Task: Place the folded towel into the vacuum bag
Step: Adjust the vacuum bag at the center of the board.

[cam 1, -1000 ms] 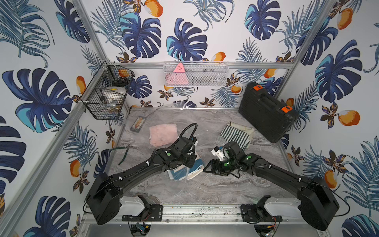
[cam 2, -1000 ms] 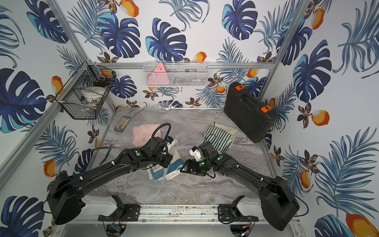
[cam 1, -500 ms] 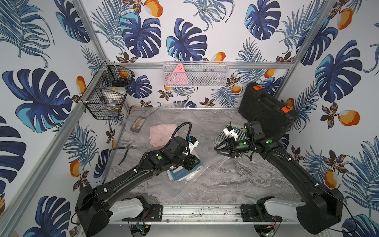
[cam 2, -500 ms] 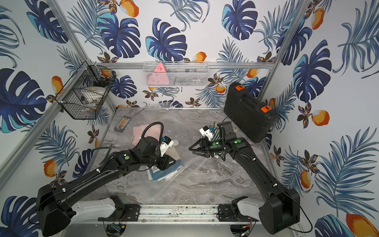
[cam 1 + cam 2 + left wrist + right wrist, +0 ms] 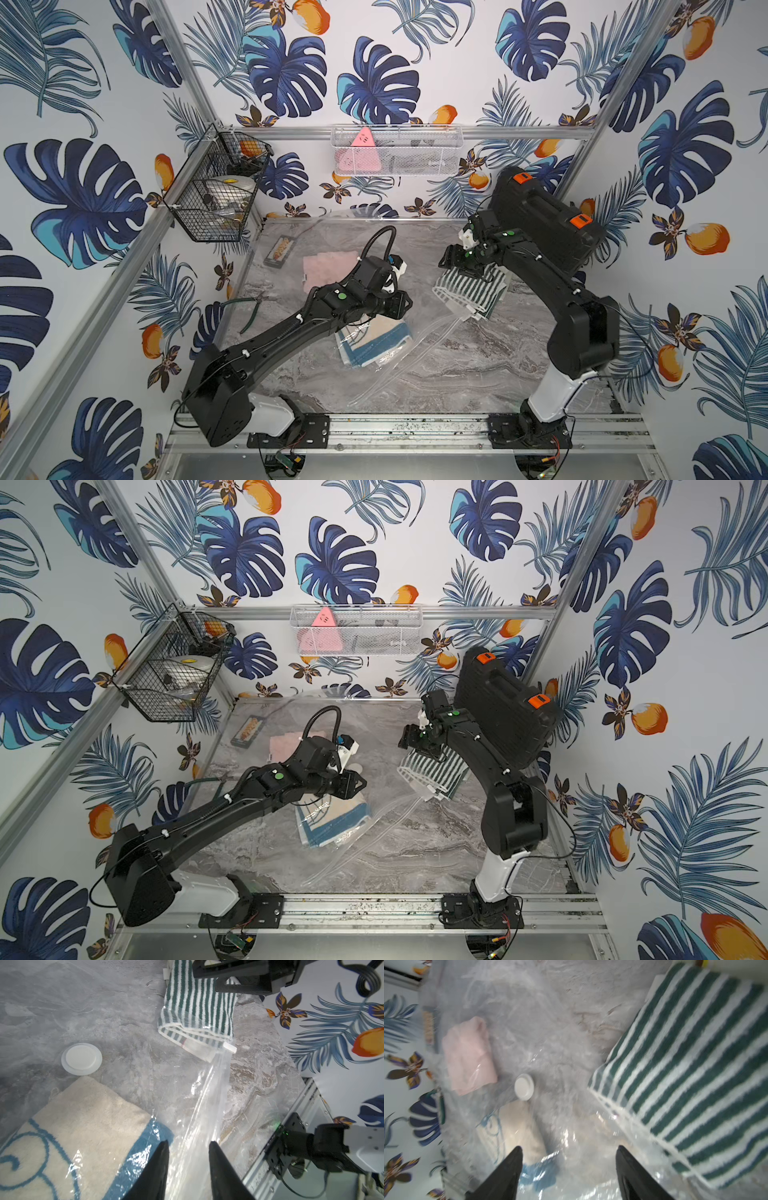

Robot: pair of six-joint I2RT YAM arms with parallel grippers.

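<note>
Fingers [image 5: 188, 1169] of the left arm stand slightly apart over the vacuum bag [image 5: 415, 349], gripping nothing; right fingers [image 5: 569, 1172] are spread wide, empty, above the striped towel [image 5: 469, 291]. Bag lies flat on the tabletop [image 5: 478, 374], holding the folded cream-and-blue towel [image 5: 374, 338] beside its valve disc [image 5: 81, 1059]. Towel's long axis runs diagonally toward the zip edge [image 5: 419, 353]

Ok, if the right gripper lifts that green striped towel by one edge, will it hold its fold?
Probably not. The green striped towel is soft terry whose folded layers already gape at one edge, so it would likely droop and unfold. It looks light. Its corner lies over the vacuum bag, whose slick film may drag along.
</note>
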